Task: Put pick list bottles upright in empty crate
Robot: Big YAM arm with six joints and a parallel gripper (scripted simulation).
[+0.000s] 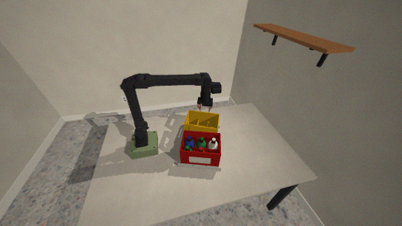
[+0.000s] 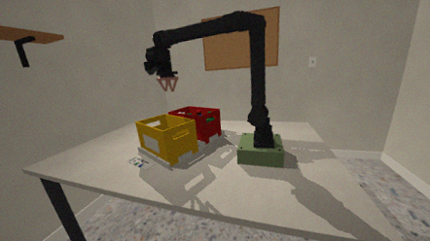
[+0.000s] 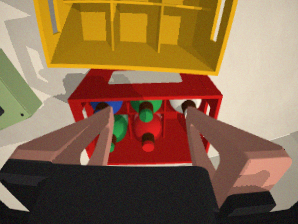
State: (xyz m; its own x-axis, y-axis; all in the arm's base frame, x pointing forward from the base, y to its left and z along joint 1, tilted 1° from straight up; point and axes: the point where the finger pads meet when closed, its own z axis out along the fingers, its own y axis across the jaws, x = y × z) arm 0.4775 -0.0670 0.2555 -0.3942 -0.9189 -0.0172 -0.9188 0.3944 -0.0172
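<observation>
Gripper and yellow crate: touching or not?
Apart. The exterior view shows the gripper's fingertips well above the yellow crate, with wall visible between them.

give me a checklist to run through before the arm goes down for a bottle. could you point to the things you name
1. Jaws (image 1: pixel 205 109) (image 2: pixel 169 90) apart with nothing between them: ok
2. Red crate (image 1: pixel 199 153) (image 2: pixel 213 124) (image 3: pixel 145 91) standing level: ok
3. Yellow crate (image 1: pixel 201 129) (image 2: pixel 182 146) (image 3: pixel 135 69) standing level: ok
4. Bottles on the pick list already in the yellow crate: not ok, no bottle shows there
5. Pick list (image 2: pixel 138 162) colors and counts readable now: cannot tell, too small
</observation>
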